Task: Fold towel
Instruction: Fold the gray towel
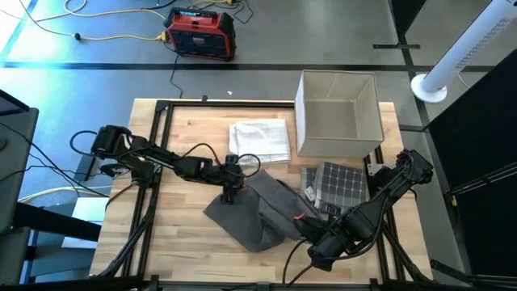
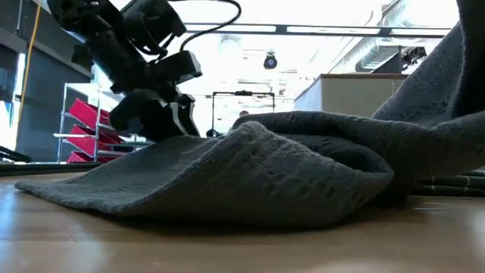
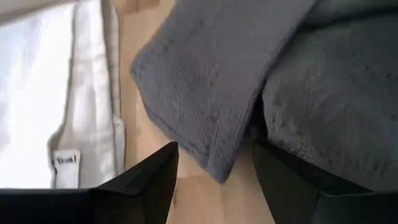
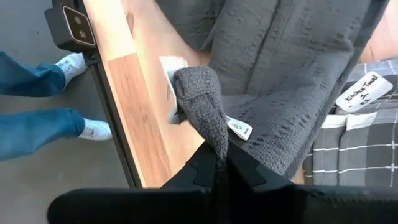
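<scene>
Your right gripper (image 4: 216,163) is clamped on a corner of the grey towel (image 1: 262,212), mid-counter; left gripper (image 3: 214,180) apart at its edge, probably touching; soft, floppy cloth; pinch corners.

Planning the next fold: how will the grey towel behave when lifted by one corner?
Likely floppy: the grey towel already sags in folds. The right gripper, shut on a corner, bunches it. Its nubby weave probably grips rather than slips.

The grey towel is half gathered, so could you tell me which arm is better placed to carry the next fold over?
Probably the right: the right gripper is shut on the grey towel corner, while the left gripper hangs open over its edge.
</scene>
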Tool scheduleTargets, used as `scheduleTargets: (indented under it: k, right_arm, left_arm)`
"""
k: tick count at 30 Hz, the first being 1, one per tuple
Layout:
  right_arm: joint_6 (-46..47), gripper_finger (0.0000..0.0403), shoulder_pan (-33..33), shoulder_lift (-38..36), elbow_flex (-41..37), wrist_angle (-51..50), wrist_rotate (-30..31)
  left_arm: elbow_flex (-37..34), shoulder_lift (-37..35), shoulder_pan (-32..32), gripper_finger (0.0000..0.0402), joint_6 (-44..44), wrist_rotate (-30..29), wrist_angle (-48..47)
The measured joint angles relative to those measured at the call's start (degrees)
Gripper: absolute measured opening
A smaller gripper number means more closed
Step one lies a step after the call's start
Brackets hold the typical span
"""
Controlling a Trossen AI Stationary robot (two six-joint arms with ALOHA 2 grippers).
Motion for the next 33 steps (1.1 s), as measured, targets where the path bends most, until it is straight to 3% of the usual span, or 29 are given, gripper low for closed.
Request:
scheduleTargets:
  k: [7,15,19,24,33]
  right_arm:
    - [0.0,0.0,0.0,0.0,0.0,-0.2,0.1]
    - [1.2,0.0,0.0,0.0,0.0,-0.2,0.2]
    - [1.4,0.0,0.0,0.0,0.0,-0.4,1.2]
    - [6.7,0.0,-0.1,-1.5,0.0,-0.8,8.0]
    - [12.0,0.0,-0.1,-12.6,0.0,-1.5,26.7]
  left_arm:
    - [0.4,4.8,1.7,0.0187,-0.1,-1.6,2.3]
    - [2.6,5.5,3.2,0.0024,-3.1,-1.4,2.9]
    - [4.0,5.4,3.6,0.001,-4.2,-1.0,1.6]
    - [7.6,0.5,3.3,0.0003,-5.0,-3.3,-11.6]
    - [20.4,-22.4,-0.3,0.0002,-9.8,-14.3,-48.1]
